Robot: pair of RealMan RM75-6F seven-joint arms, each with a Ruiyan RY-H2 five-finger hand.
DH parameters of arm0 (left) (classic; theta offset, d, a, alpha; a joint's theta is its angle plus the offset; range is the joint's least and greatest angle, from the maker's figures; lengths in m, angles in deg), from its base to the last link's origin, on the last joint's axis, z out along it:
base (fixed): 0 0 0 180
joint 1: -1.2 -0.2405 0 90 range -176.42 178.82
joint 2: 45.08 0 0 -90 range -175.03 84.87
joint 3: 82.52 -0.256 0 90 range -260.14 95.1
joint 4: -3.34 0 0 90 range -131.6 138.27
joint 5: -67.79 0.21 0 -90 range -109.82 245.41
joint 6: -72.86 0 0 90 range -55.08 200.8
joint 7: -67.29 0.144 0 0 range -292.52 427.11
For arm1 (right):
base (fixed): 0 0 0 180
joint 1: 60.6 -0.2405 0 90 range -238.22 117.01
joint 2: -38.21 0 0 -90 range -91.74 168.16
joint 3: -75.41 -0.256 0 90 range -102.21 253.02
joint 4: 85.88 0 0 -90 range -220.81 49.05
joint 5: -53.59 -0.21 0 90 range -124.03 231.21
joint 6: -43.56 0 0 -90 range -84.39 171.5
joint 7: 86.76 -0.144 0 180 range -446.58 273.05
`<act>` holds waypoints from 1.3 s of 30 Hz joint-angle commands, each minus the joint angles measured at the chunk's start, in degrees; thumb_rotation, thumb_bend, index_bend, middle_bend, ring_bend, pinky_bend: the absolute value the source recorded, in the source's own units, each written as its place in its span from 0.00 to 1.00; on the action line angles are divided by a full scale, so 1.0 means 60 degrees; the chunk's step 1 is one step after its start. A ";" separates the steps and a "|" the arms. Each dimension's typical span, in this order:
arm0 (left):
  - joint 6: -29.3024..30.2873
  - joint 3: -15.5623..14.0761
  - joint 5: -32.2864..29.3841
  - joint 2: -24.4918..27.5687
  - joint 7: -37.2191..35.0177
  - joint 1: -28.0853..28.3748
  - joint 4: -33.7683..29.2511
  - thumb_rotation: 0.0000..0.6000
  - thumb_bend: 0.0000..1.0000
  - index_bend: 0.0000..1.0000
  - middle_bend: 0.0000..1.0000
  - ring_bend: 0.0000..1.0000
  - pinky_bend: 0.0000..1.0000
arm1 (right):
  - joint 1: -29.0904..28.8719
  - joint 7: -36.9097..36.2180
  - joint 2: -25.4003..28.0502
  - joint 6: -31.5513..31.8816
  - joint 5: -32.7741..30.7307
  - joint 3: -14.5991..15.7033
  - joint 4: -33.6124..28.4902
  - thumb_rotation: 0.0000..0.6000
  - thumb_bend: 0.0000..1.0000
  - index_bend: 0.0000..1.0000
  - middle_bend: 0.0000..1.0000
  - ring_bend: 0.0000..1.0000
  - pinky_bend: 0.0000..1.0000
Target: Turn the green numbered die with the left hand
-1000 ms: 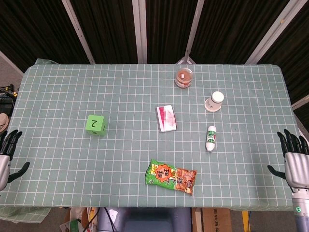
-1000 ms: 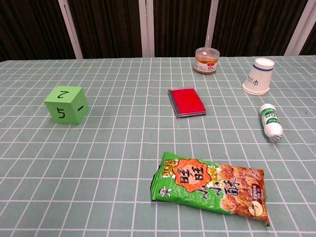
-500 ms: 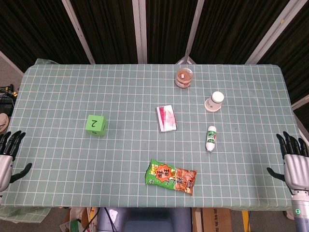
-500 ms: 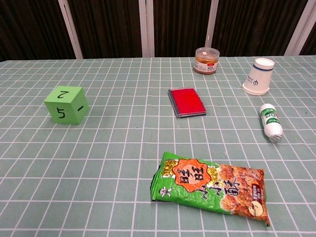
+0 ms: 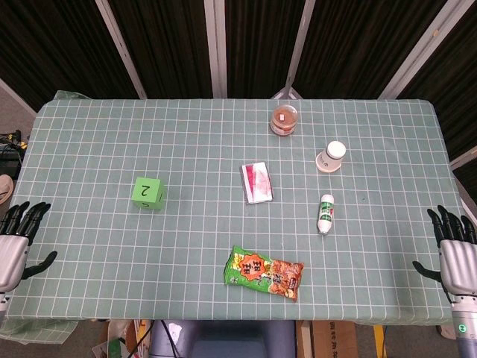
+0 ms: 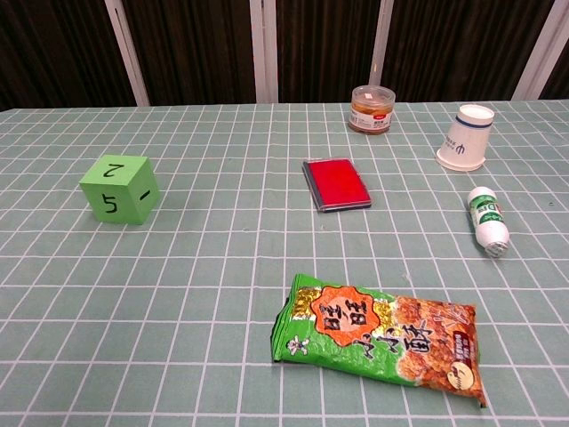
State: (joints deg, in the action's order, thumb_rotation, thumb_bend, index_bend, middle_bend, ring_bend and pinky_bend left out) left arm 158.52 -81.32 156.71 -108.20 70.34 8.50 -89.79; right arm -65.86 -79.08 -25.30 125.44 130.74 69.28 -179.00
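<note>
Creeping inward along the near left edge of the green gridded table (image 5: pixel 89 119), the left hand (image 5: pixel 16 242) is holding nothing, fingers spread. Well apart from it, the green numbered cube die (image 5: pixel 147 193) is sitting untouched, 2 up. Likely the reach is only beginning, while the right hand (image 5: pixel 456 252) is hanging open-fingered and empty.

Table (image 5: pixel 89 134) held a snack bag (image 5: pixel 264 273), red card box (image 5: pixel 256 182), lying white bottle (image 5: pixel 326 212), upturned paper cup (image 5: pixel 332 156), lidded jar (image 5: pixel 285 120).
</note>
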 commanded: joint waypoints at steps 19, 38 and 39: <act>-0.6581 0.1947 -0.7068 0.3167 0.2359 0.5235 -0.4678 1.00 0.63 0.09 0.67 0.55 0.67 | -0.0108 0.0426 -0.0050 -0.0378 -0.0274 0.0061 -0.0198 1.00 0.08 0.08 0.03 0.09 0.04; -0.4798 0.1022 -1.4118 -0.0606 0.6123 0.9363 -0.2775 1.00 0.91 0.14 0.85 0.70 0.77 | -0.0243 0.0952 -0.0201 -0.0684 -0.0770 0.0009 -0.0129 1.00 0.08 0.08 0.03 0.09 0.04; -0.4729 0.0962 -1.4199 -0.0769 0.6241 0.9443 -0.2645 1.00 0.91 0.14 0.85 0.70 0.77 | -0.0250 0.0989 -0.0215 -0.0699 -0.0801 0.0009 -0.0119 1.00 0.08 0.08 0.03 0.09 0.04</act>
State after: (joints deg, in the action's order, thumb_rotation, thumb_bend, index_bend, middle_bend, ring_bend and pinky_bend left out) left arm 128.90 -74.57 73.32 -110.71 105.95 63.42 -107.56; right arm -67.32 -73.24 -26.53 121.32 126.03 69.35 -179.77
